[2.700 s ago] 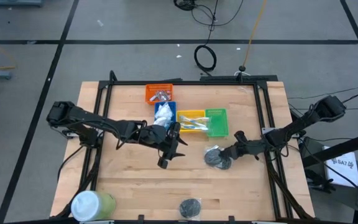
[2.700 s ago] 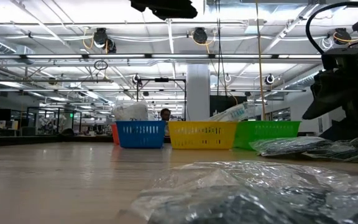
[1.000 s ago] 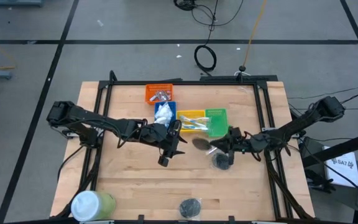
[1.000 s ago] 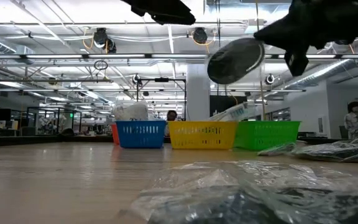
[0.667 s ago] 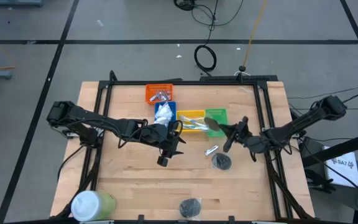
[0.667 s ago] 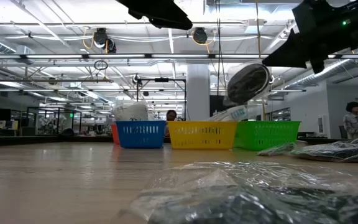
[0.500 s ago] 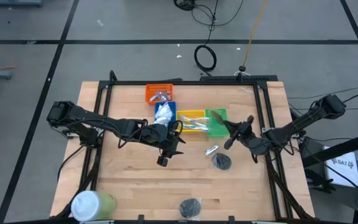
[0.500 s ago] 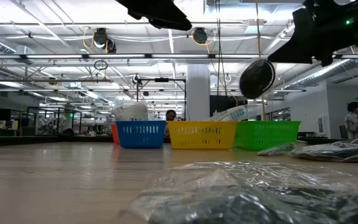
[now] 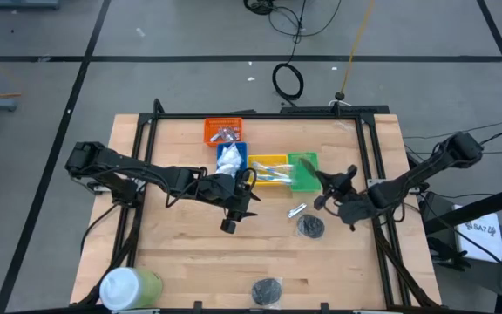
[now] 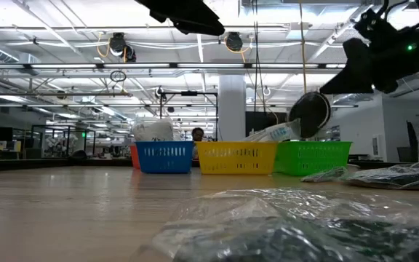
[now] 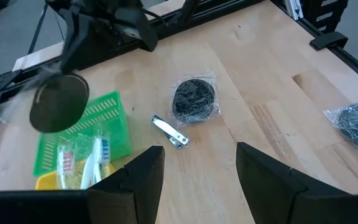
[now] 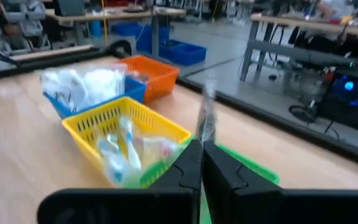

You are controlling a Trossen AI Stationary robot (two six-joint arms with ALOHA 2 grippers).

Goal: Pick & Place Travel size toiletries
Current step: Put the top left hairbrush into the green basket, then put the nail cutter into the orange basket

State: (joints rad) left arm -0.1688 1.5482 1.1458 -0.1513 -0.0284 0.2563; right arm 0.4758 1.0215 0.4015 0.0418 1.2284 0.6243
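Dark disc [image 10: 309,113] held above green tray [image 9: 303,180], 2 more discs [image 9: 310,226] on table

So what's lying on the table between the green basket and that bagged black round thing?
A small silvery clip lies on the bare wood between the green basket and the bagged black disc. The left wrist view shows it best; the high view shows it too.

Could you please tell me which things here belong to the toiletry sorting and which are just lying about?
Part of the job:
dark disc held in the right hand over the green tray
wrapped disc on the table
silvery stick
toothbrushes in the yellow tray

Lying about:
green cylinder
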